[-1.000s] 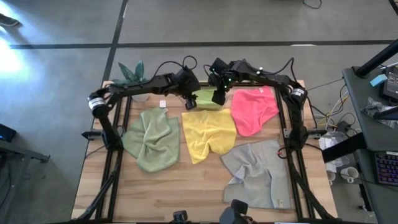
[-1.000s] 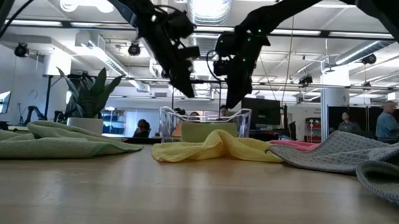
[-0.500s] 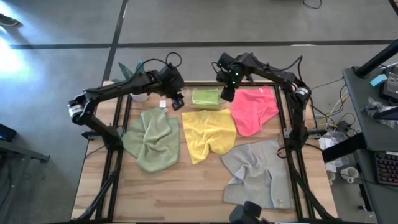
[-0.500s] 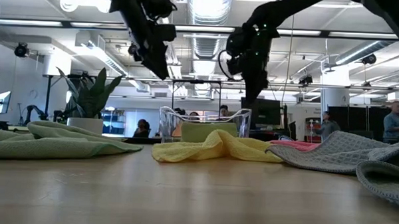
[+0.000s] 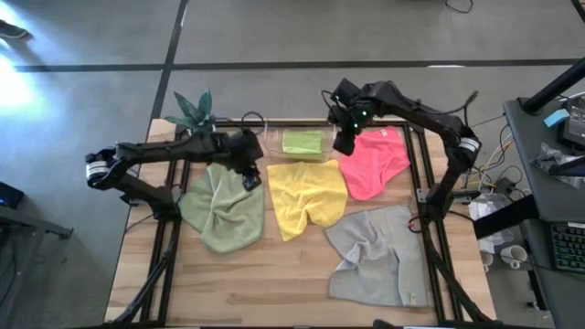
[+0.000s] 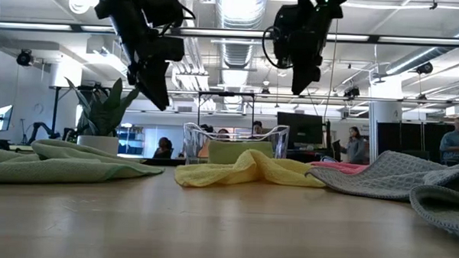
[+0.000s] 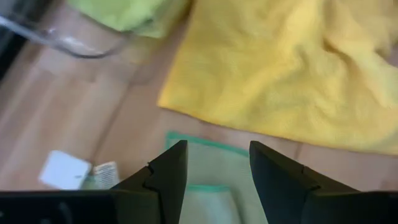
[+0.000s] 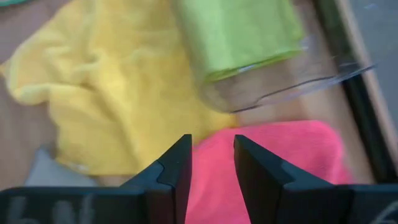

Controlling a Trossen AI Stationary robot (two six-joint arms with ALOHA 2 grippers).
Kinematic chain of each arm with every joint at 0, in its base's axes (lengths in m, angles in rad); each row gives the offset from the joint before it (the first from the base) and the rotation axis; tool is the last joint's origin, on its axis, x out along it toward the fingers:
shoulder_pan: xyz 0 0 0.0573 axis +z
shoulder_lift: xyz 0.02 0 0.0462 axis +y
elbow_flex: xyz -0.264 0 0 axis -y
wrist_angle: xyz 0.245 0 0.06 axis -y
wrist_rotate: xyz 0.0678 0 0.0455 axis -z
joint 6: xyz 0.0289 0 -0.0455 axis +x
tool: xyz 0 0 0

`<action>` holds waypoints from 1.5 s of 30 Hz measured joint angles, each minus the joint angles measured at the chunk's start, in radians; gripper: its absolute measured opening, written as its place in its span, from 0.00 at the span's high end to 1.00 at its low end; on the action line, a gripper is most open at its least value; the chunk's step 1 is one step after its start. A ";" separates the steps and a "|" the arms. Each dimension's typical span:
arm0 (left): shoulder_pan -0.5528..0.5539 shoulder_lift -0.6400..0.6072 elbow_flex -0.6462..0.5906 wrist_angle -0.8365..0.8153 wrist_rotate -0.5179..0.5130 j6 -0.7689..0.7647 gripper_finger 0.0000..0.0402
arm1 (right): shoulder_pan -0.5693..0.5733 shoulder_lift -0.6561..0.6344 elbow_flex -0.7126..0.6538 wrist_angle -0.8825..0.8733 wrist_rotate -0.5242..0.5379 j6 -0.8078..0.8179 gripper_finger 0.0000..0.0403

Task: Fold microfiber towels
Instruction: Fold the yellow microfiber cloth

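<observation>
Four towels lie crumpled flat on the wooden table: sage green (image 5: 224,206), yellow (image 5: 306,195), hot pink (image 5: 373,160) and light grey (image 5: 375,256). The lime green towel (image 5: 304,143) lies folded in a clear bin (image 6: 235,148) at the far middle. My left gripper (image 5: 249,174) hangs open and empty above the sage towel's far right corner (image 7: 211,186). My right gripper (image 5: 345,144) hangs open and empty above the pink towel's left edge (image 8: 273,155), beside the bin (image 8: 292,87).
A potted plant (image 5: 192,110) stands at the far left corner. A small white tag (image 7: 62,171) lies on the wood near the bin. Bare wood shows along the near edge, left of the grey towel. People move in the room behind the table.
My left gripper has gone from the bin toward the table's left and near edge, ending over the sage towel's far right corner. My right gripper has moved away from the bin toward the pink towel and risen. The towels have not moved.
</observation>
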 joint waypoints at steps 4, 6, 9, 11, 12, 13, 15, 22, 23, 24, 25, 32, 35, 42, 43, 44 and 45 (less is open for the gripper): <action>-0.054 0.020 -0.028 0.083 0.000 0.001 0.61 | 0.057 -0.061 -0.087 0.029 0.001 0.057 0.73; -0.073 0.030 -0.041 0.146 0.000 0.001 0.61 | 0.086 -0.089 -0.130 0.058 0.002 0.098 0.74; -0.098 0.041 -0.063 0.232 0.001 0.000 0.61 | 0.131 -0.129 -0.195 0.128 0.003 0.175 0.75; -0.119 0.045 -0.074 0.263 0.012 0.000 0.61 | 0.163 -0.149 -0.234 0.171 0.003 0.236 0.75; -0.132 0.047 -0.076 0.272 0.018 -0.002 0.61 | 0.179 -0.160 -0.252 0.193 0.003 0.265 0.76; -0.147 0.049 -0.076 0.283 0.020 -0.006 0.61 | 0.195 -0.168 -0.268 0.212 0.003 0.291 0.76; -0.179 0.049 -0.080 0.300 0.021 -0.023 0.61 | 0.231 -0.183 -0.297 0.243 0.004 0.335 0.76; -0.316 0.049 -0.119 0.510 -0.021 -0.114 0.61 | 0.353 -0.194 -0.365 0.312 0.013 0.494 0.76; -0.336 0.049 -0.134 0.543 -0.040 -0.131 0.61 | 0.376 -0.192 -0.370 0.315 0.025 0.516 0.76; -0.355 0.049 -0.149 0.574 -0.060 -0.143 0.61 | 0.399 -0.192 -0.372 0.318 0.043 0.535 0.76; -0.373 0.049 -0.164 0.604 -0.081 -0.157 0.61 | 0.424 -0.190 -0.372 0.319 0.067 0.552 0.76; -0.468 0.090 -0.261 0.761 -0.202 -0.247 0.61 | 0.569 -0.187 -0.373 0.336 0.213 0.662 0.76; -0.496 0.134 -0.279 0.819 -0.203 -0.261 0.61 | 0.604 -0.186 -0.373 0.350 0.226 0.706 0.76; -0.519 0.276 -0.257 0.902 -0.207 -0.261 0.61 | 0.626 -0.184 -0.373 0.360 0.267 0.724 0.76; -0.519 0.295 -0.254 0.904 -0.207 -0.261 0.61 | 0.626 -0.184 -0.373 0.361 0.267 0.724 0.76; -0.519 0.314 -0.251 0.909 -0.207 -0.261 0.61 | 0.626 -0.184 -0.373 0.361 0.268 0.723 0.76; -0.519 0.329 -0.251 0.908 -0.207 -0.261 0.61 | 0.626 -0.184 -0.373 0.360 0.268 0.723 0.76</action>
